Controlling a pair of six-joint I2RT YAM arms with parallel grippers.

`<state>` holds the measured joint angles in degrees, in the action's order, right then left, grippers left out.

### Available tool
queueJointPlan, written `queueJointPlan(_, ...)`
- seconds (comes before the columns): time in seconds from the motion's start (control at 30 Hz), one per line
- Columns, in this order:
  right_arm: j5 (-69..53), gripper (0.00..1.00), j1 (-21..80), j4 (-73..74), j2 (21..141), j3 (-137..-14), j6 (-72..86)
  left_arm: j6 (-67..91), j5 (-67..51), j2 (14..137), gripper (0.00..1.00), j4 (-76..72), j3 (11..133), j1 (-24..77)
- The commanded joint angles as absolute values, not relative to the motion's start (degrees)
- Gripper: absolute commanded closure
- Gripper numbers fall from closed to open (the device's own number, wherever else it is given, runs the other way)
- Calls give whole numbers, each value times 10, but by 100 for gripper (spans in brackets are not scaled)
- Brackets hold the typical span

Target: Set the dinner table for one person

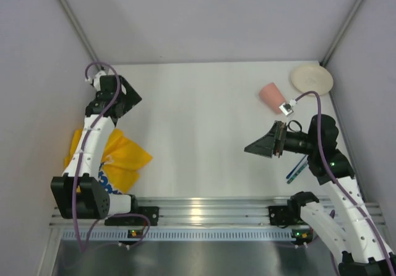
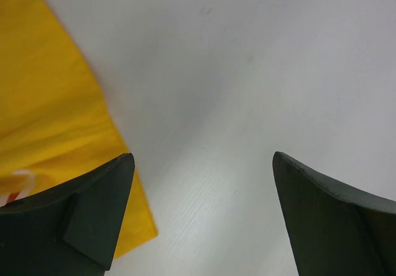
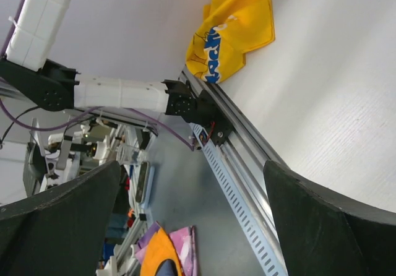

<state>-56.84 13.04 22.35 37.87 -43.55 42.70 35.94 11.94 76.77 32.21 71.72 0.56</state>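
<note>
Left gripper (image 2: 204, 168) and right gripper (image 3: 192, 174) both gape, empty. Best pinch an edge of the crumpled yellow placemat (image 1: 127, 158) at near left, then spread it flat on the dinner table (image 1: 198, 115).

The dinner table (image 1: 198, 140) is plain matte white. At its left edge, the crumpled placemat (image 1: 127, 158) is bright yellow with blue lettering and small touches of white and orange. Near the table's far right corner, the cup (image 1: 271, 96) is salmon pink and the plate (image 1: 312, 78) pale cream. By the table's right edge, a thin utensil (image 1: 296, 169) is blue. The left gripper (image 2: 203, 158) and right gripper (image 3: 192, 164) are dark grey-black. The left arm (image 1: 93, 146) and right arm (image 1: 349, 195) are white with black joints and purple cables (image 1: 77, 208). The rail (image 1: 204, 211) along the table's near edge is silver.
</note>
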Motion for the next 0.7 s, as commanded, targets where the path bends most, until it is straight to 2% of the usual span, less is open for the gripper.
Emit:
queueJointPlan(0.0,-567,0,135,226,370,-444,439,408,258,698,1,434,696,4)
queueJointPlan(0.1,-563,0,138,235,366,-447,441,466,390,655,2,436,677,4)
queueJointPlan(0.13,-562,0,137,235,366,-446,442,465,392,640,1,402,629,4)
queueJointPlan(0.2,-558,0,140,234,365,-442,446,406,325,591,2,333,574,4)
queueJointPlan(0.23,-555,0,141,234,366,-441,447,354,214,572,1,302,532,4)
queueJointPlan(0.27,-546,0,142,235,370,-439,453,345,167,542,1,251,510,4)
queueJointPlan(0.33,-541,0,144,234,373,-430,458,380,128,532,1,259,479,4)
queueJointPlan(0.47,-565,0,141,235,424,-376,474,422,122,660,2,424,503,4)
queueJointPlan(0.53,-569,0,141,235,431,-363,476,417,113,705,8,436,499,6)
queueJointPlan(0.67,-558,0,136,236,403,-367,483,418,117,761,7,433,488,6)
